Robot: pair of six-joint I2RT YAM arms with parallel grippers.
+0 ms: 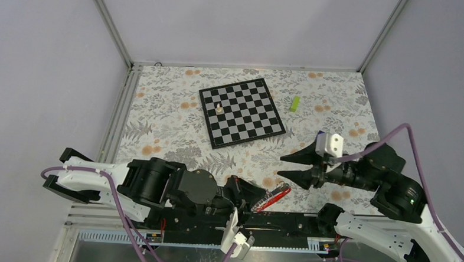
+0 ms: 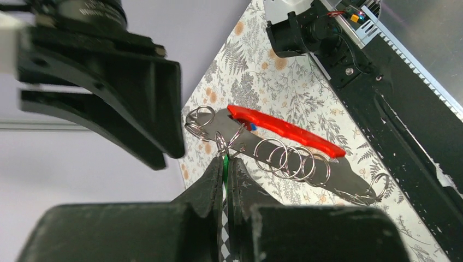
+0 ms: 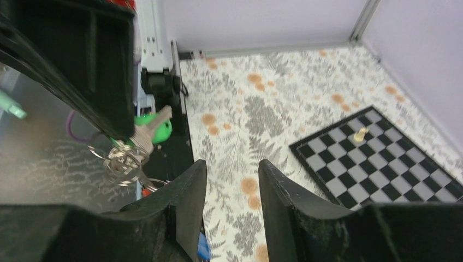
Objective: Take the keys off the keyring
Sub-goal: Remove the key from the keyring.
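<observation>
The left gripper (image 2: pixel 225 161) has its fingers pressed tight on the green key (image 3: pixel 157 129), so the keys sit right at its fingertips. The keyring (image 2: pixel 289 161) and its red strap (image 2: pixel 284 130) stretch crosswise just past those fingertips, one end toward the right gripper (image 3: pixel 232 166). That one's fingers are spread and hold nothing. The rings hang just off their left side, so I think it should reach in

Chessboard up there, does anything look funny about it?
Yes. The chessboard sits skewed against the edges of the table, and just one small pale piece stands on it, near its far left corner.
</observation>
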